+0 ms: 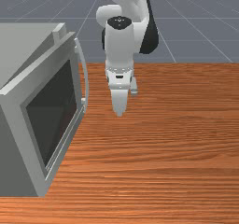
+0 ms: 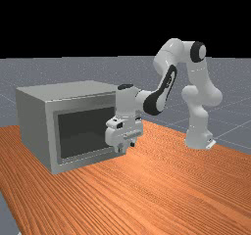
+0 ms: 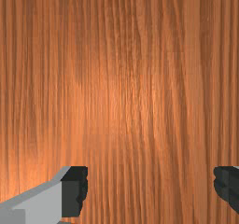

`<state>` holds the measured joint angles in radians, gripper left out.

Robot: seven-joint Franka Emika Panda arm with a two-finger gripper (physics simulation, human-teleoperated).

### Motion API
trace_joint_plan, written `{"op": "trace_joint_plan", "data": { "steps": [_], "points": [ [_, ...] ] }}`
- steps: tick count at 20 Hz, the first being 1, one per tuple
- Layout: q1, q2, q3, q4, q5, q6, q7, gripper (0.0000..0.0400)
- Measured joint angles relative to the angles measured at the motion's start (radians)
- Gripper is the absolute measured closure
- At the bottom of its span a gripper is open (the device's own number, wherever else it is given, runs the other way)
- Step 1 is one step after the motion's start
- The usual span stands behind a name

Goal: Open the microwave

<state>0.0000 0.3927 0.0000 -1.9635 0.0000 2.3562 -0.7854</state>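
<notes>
- Front view: the grey, box-shaped microwave (image 1: 32,38) stands at the front view's left on the orange-brown wooden table (image 1: 163,162). Its grey-framed door (image 1: 16,111) slants toward the front view's right.
- Handle: a slim, bowed, pale grey bar (image 1: 85,73), upright on the door's edge, on the microwave's side nearer the gripper.
- Container: the dark rectangular window (image 1: 52,111) is set in the door; what the microwave holds cannot be made out through it.
- Gripper: the white two-finger gripper (image 1: 119,112) points downward beside the microwave, apart from the handle, on the front view's right of it.
- Far view: the microwave occupies the far view's left, its window facing the viewer. The gripper hangs before the microwave's door, overlapping the window's far-view right end.
- Arm: the white and grey jointed arm (image 2: 166,77) reaches toward the microwave from its base (image 2: 198,136), which stands well apart from it, toward the far view's right.
- Wrist view: the fingers, with dark pads (image 3: 74,192), are spread wide, with table surface seen between them.
- Surroundings: grey floor (image 2: 235,141) with pale lines extends beyond the table and microwave.
</notes>
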Motion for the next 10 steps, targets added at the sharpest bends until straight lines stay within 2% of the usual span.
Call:
{"op": "trace_joint_plan", "data": {
  "steps": [1,2,3,5,6,7,8,10],
  "points": [
    [0.000,0.000,0.000,0.000,0.000,0.000,0.000,0.0151],
    [0.002,-0.003,-0.003,-0.002,0.001,-0.003,0.018,0.0092],
    [0.004,-0.006,-0.006,-0.003,0.002,-0.005,0.029,0.0056],
    [0.004,-0.009,-0.008,-0.004,0.003,-0.006,0.040,0.0021],
    [0.019,-0.105,-0.046,-0.092,-0.012,-0.061,0.237,0.0167],
    [0.019,-0.196,-0.082,-0.128,-0.021,-0.111,0.440,0.0257],
    [0.016,-0.256,-0.110,-0.144,-0.029,-0.142,0.657,0.0312],
    [0.020,-0.305,-0.140,-0.156,-0.042,-0.181,1.123,0.0367]
  ]
}}
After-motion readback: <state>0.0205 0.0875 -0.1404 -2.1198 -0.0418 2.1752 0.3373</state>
